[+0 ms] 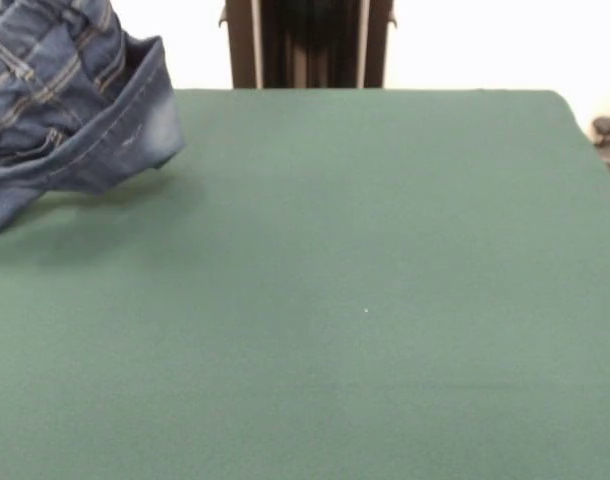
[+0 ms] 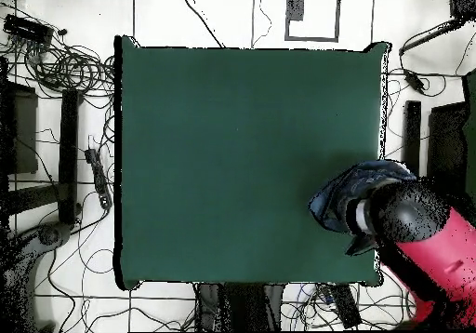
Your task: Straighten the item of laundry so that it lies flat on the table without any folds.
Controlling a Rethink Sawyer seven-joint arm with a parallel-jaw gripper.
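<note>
The red and black arm [image 2: 432, 246] reached in over the bench [image 2: 232, 162] from the corner nearest the robot's base, at the lower right of the overhead view. Its red link ran up and to the left across that corner and ended in a dark, rounded wrist section that hung above the bench's right edge. From overhead the wrist covered the gripper, and in the front view the jeans filled the upper left corner. The gripper was closed on the jeans.

The jeans [image 1: 70, 100] were bunched together and lifted. In the front view they hung as a crumpled bundle at the bench's far left, by the edge nearest the pedestal, with orange-tan stitched seams showing on top and a broad faded band curling round the lower side. A shadow lay on the green cloth under them. From overhead the denim [image 2: 358, 185] showed as a small rounded heap just beside the wrist, partly tucked under it, near the bench's right edge.
</note>
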